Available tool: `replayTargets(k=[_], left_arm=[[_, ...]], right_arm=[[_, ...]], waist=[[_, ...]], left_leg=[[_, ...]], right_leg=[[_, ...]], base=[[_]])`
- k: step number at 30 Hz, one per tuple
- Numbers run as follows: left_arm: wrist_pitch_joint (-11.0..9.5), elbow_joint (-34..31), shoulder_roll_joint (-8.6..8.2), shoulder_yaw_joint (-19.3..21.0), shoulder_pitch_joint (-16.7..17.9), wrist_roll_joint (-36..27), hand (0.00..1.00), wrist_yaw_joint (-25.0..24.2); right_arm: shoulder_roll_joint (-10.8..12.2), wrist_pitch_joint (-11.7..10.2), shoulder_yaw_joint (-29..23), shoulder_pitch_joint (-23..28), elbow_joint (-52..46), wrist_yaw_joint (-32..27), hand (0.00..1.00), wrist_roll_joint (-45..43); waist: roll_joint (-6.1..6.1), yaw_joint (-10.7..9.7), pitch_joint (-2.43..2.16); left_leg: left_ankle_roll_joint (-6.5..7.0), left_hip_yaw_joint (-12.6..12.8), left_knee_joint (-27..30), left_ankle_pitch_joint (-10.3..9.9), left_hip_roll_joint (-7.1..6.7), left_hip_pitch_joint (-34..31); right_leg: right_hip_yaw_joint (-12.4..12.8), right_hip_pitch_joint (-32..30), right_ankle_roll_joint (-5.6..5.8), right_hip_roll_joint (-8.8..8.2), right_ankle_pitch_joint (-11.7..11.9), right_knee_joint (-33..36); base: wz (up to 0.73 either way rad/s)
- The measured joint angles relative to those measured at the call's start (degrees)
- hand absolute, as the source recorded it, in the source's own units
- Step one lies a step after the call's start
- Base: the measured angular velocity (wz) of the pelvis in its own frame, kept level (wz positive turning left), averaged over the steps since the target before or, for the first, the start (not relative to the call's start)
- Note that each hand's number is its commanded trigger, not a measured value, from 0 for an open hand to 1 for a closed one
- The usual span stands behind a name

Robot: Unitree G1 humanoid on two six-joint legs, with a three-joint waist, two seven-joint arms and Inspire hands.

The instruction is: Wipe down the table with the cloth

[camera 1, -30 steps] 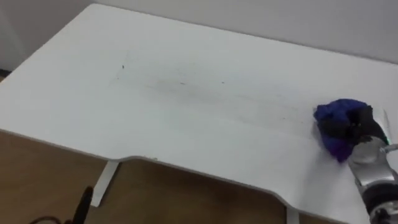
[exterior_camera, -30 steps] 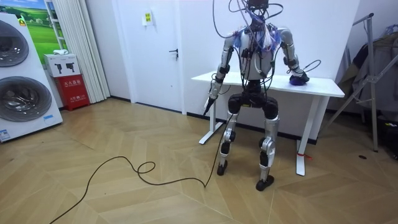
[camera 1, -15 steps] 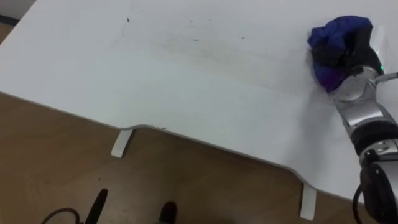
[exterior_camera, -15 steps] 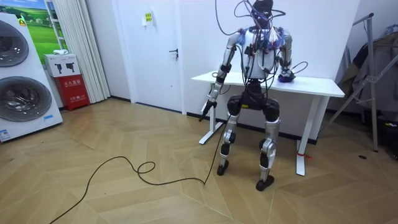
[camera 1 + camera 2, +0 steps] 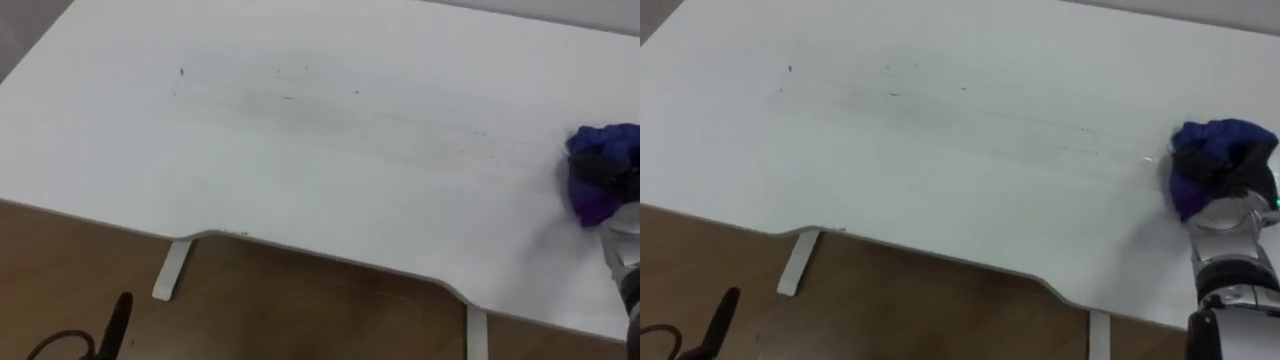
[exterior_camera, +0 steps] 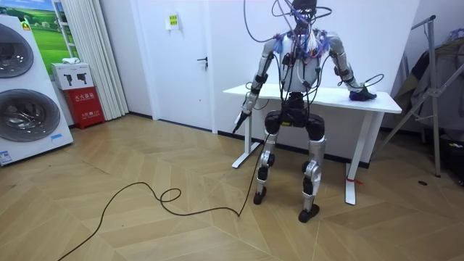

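R hand [image 5: 1234,192] grips blue cloth [image 5: 1205,136]; table [image 5: 940,160] right side.

The right hand [image 5: 1228,172] is seen with dark, almost black fingers. Just behind the hand a rounded silver-grey metal wrist is joined, with a small green light [image 5: 1273,204] at its side, and behind that a black forearm casing. In the room view, 2 silver-grey arms, silver-grey shins, a black waist and a tangle of coloured cables at the upper back are shown. The left hand [image 6: 242,120] is dark too.
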Motion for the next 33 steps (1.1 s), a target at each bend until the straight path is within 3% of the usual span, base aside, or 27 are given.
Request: replayTargets(k=[3, 4, 5, 6, 8, 11, 14, 19, 20, 22, 23, 30, 33], left_arm=[[-0.18, 0.36, -0.87, -1.18, -1.62, -0.17, 0.0, -0.73], [-0.19, 0.39, -1.18, -2.23, -2.09, -1.63, 0.0, -0.96], [-0.22, 0.41, -1.71, -2.95, -2.51, -2.29, 0.0, -1.25], [-0.48, 1.04, -2.34, -4.53, -2.83, -2.28, 0.0, -1.4], [-0.83, 1.86, -3.26, -5.82, -3.14, -2.27, 0.0, -1.61], [-0.4, 1.85, -4.07, -6.67, -3.17, -2.27, 0.0, -1.61], [-0.18, 1.64, -4.33, -8.55, -2.94, -2.29, 0.0, -1.69], [0.07, 1.44, -3.16, -8.44, -1.34, -2.5, 0.0, -1.75], [-0.26, 1.17, -2.55, -8.44, -1.02, -2.56, 0.0, -1.75], [-0.77, 0.55, -1.97, -8.47, -0.53, -2.54, 0.0, -1.74], [-1.08, 0.04, -1.59, -8.45, -0.22, -2.51, 0.0, -1.74], [-3.09, -1.05, -0.61, -7.48, 1.37, -1.88, 0.0, -2.33], [-3.45, -3.34, -0.6, -7.32, 2.26, -1.81, 0.0, -2.34]], right_arm=[[0.07, 2.5, 2.22, -3.95, -0.2, -0.44, 1.0, -2.67], [0.58, 3.69, 4.04, -5.52, -0.23, -0.91, 1.0, -3.05], [0.82, 4.88, 5.6, -7.41, -0.25, -1.32, 1.0, -3.03], [0.77, 6.09, 8.55, -9.4, -0.25, -1.46, 1.0, -3.08], [1.37, 7.03, 12.86, -12.56, -0.25, -1.47, 1.0, -4.1], [3.06, 7.05, 17.07, -15.74, -0.33, -1.44, 1.0, -7.18], [3.09, 6.69, 18.48, -16.14, -0.59, -1.34, 1.0, -9.9], [2.94, 5.18, 17.46, -13.18, -2.18, 0.14, 1.0, -12.94], [2.81, 4.79, 17.2, -11.98, -2.17, 0.42, 0.85, -12.93], [2.15, 4.19, 17.35, -9.89, -2.18, 0.55, 0.25, -12.6], [1.85, 3.68, 17.02, -8.52, -2.19, 0.54, 0.0, -12.02], [0.61, 2.87, 14.37, -3.15, -3.56, 1.44, 0.0, -11.67], [0.42, 2.41, 13.82, 0.96, -7.7, 2.81, 0.0, -11.26]], waist=[[0.66, 1.4, 0.47], [1.13, 1.72, 0.76], [0.98, 2.55, 0.66], [1.32, 3.85, 0.9], [1.86, 5.27, 1.19], [1.88, 7.92, 1.42], [1.19, 9.11, 1.75], [-1.29, 7.97, 1.69], [-1.82, 7.62, 1.62], [-2.18, 7.53, 1.44], [-2.24, 7.51, 1.37], [-2.16, 7.32, 0.86], [-1.79, 5.87, 0.59]], left_leg=[[-0.04, 1.46, 0.03, 0.07, 0.14, -0.41], [-0.07, 1.56, -0.09, 0.18, 0.14, -0.37], [-0.08, 1.95, -0.28, 0.31, 0.16, -0.26], [-0.09, 2.72, -0.41, 0.33, 0.25, -0.11], [-0.22, 2.85, -1.04, 0.54, 0.28, 0.21], [-0.61, 2.72, -3.3, 1.63, 0.42, 0.78], [-0.75, 2.32, -4.16, 1.92, 0.67, 1.05], [-0.52, 1.8, -4.13, 1.62, 0.63, 1.34], [-0.47, 1.76, -4.07, 1.51, 0.64, 1.58], [-0.35, 1.68, -3.89, 1.19, 0.65, 2.09], [-0.28, 1.62, -3.81, 0.94, 0.65, 2.56], [-0.22, 1.69, -3.45, -0.45, 0.62, 5.37], [-0.17, 1.87, -3.71, -0.55, 0.61, 6.99]], right_leg=[[2.64, -2.62, -0.49, -0.07, -0.01, 1.65], [3.16, -3.05, -0.54, 0.07, 0.03, 1.62], [4.02, -3.88, -0.54, 0.13, 0.02, 2.0], [5.28, -4.84, -0.61, 0.25, 0.01, 2.54], [6.26, -5.54, -0.87, 0.62, 0.22, 2.48], [6.94, -6.79, -1.25, 1.16, 0.22, 2.44], [6.79, -6.76, -1.87, 1.53, 0.14, 2.36], [5.4, -5.0, -1.55, 1.48, -0.35, 1.35], [4.77, -4.07, -1.41, 1.56, -0.43, 0.61], [3.87, -2.16, -1.11, 1.75, -0.36, -0.76], [3.23, -0.92, -0.93, 1.83, -0.35, -1.52], [3.09, 2.43, -0.29, 1.91, -0.76, -2.37], [2.51, 4.44, 0.02, 1.9, -1.05, -2.68]], base=[[-0.39], [-0.31], [-0.47], [-0.43], [-0.36], [-0.16], [0.06], [0.12], [0.34], [0.27], [0.2], [0.02], [0.09]])
